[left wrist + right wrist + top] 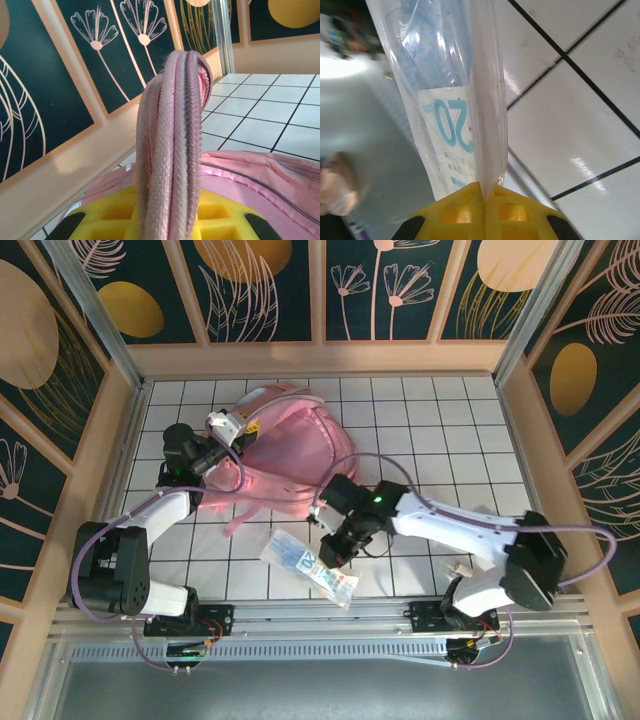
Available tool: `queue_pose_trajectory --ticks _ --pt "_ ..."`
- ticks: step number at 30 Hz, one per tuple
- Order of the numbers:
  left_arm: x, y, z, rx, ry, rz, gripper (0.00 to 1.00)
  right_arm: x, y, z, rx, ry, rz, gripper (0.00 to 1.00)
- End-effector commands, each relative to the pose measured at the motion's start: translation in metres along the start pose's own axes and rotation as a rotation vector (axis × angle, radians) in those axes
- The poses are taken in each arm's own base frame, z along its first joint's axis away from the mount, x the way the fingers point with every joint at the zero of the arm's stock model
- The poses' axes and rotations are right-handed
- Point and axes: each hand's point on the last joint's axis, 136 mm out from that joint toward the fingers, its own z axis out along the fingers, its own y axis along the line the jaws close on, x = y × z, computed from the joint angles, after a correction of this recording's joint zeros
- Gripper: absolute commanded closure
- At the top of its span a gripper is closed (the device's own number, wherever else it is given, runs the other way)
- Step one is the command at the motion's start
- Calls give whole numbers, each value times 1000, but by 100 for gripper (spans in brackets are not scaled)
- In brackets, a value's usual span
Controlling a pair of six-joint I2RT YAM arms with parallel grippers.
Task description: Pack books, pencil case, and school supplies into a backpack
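Observation:
The pink backpack [285,445] lies at the back left of the white tiled table. My left gripper [233,430] is at its left rim, shut on a folded bundle of pink backpack edge and strap [172,125] that rises between the yellow fingers [220,215]. The school supplies packet [305,562], clear with blue-green print, lies near the front middle. My right gripper [335,548] is shut on its thin edge; the right wrist view shows the packet [447,105] with its "20" pinched between the closed pads [515,212]. The books and the pencil case are out of view.
Wood-framed decorated walls [120,430] enclose the table on three sides. A metal rail [320,625] runs along the near edge by the arm bases. Bare tiles [440,430] lie at the back right. The right arm's purple cable [420,475] loops over the middle.

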Motion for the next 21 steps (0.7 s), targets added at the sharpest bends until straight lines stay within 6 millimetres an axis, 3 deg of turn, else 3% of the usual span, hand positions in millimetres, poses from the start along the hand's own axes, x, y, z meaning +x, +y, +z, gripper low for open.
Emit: queue_pose_trajectory --ticks 1,4,7,10,14,16,18,21 --pt "-42 -5 -10 35 -128 151 100 -38 26 -49 -232 -201 91 100" --pt "-51 -10 -10 70 -153 183 100 -80 12 -89 -335 -421 217 100" --pt "-60 -16 -11 101 -176 205 100 -113 -15 -103 -386 -525 421 100" --pt "-64 -26 -9 135 -191 219 100 -140 -51 -83 -410 -481 679 100" --pt "-67 -36 -3 163 -191 231 100 -179 -69 -51 -471 -465 895 100" --pt "-69 -36 -2 157 -192 232 100 -187 -83 -43 -506 -508 1041 100" --pt "-73 -38 -2 165 -200 238 100 -194 -101 -39 -515 -571 1158 100" --pt "-71 -45 0 195 -196 238 100 -229 -116 -53 -470 -686 1189 100"
